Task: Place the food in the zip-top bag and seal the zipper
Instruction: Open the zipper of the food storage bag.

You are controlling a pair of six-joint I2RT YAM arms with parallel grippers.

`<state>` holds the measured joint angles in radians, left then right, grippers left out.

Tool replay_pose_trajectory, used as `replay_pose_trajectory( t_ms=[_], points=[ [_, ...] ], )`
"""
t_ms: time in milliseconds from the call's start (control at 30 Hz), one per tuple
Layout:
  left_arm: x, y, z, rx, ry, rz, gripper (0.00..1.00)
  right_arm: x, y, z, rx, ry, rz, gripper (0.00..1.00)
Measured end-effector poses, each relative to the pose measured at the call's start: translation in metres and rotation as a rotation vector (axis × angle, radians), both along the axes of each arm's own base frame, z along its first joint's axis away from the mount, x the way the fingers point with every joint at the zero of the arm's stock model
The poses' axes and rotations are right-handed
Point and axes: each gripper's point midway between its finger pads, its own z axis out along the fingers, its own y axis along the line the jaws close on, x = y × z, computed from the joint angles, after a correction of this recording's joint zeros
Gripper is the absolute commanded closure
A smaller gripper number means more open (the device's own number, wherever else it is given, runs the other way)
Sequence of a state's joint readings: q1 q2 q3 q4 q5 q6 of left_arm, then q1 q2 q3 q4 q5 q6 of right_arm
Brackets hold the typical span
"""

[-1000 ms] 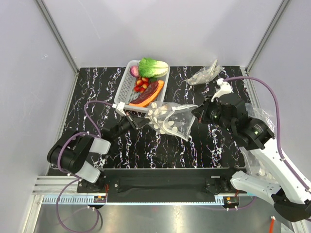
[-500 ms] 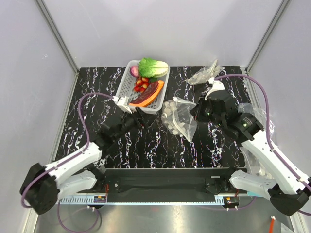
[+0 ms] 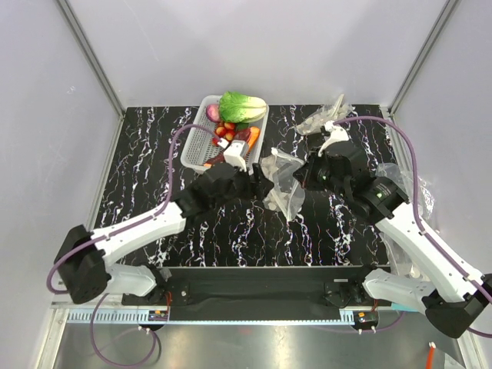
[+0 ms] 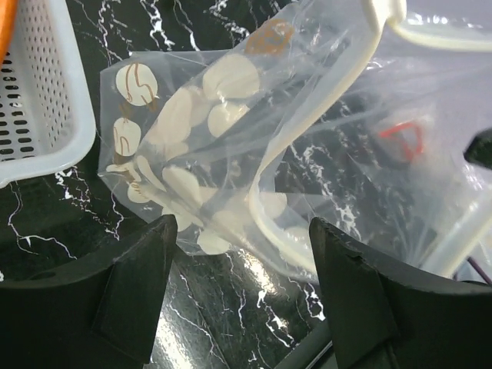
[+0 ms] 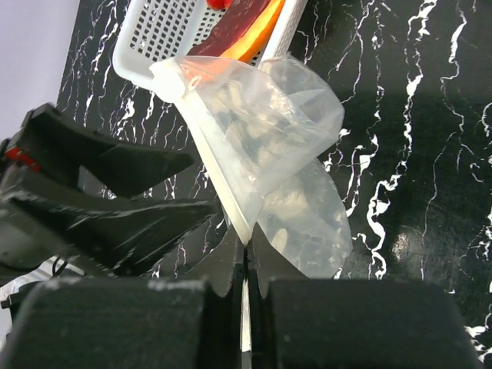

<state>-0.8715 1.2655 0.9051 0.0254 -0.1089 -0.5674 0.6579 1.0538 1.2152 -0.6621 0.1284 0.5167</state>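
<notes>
The clear dotted zip-top bag [image 3: 281,183] hangs crumpled over the table, pinched at its mouth edge by my right gripper [image 3: 302,177], which is shut on it. In the right wrist view the jaws [image 5: 246,247] clamp the pale zipper [image 5: 213,163] strip. My left gripper [image 3: 254,183] is open just left of the bag, its fingers [image 4: 138,296] spread beside the bag's left edge with nothing between them. The food lies in the white basket [image 3: 197,143]: lettuce [image 3: 242,106], pink bulb [image 3: 213,112], red berries [image 3: 223,132], and dark-red and orange pieces [image 3: 247,141].
Another crumpled clear bag [image 3: 324,118] lies at the back right of the black marbled table. More clear plastic [image 3: 405,181] sits by the right edge. The basket's corner [image 4: 46,131] is close to the left gripper. Grey walls enclose the table on three sides.
My left gripper has opened and let go of the bag's left edge, then swung right, close up to the bag. The bag has collapsed narrower, hanging from the right gripper.
</notes>
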Motion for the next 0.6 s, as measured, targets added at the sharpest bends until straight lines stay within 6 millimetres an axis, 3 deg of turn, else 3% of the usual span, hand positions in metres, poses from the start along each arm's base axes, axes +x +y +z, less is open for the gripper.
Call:
replay_pose_trajectory(
  t_ms=[133,333,600],
  points=[
    [0.008,-0.008,-0.006,0.044,0.015,-0.003,0.24,0.000,0.003,-0.008,0.000,0.015,0.011,1.00],
    [0.016,-0.012,0.006,0.068,-0.021,0.003,0.29,0.001,0.005,-0.012,-0.001,0.020,0.014,1.00],
    [0.012,-0.022,0.018,0.100,-0.070,-0.024,0.57,0.004,0.007,-0.010,0.011,0.004,0.014,1.00]
  ],
)
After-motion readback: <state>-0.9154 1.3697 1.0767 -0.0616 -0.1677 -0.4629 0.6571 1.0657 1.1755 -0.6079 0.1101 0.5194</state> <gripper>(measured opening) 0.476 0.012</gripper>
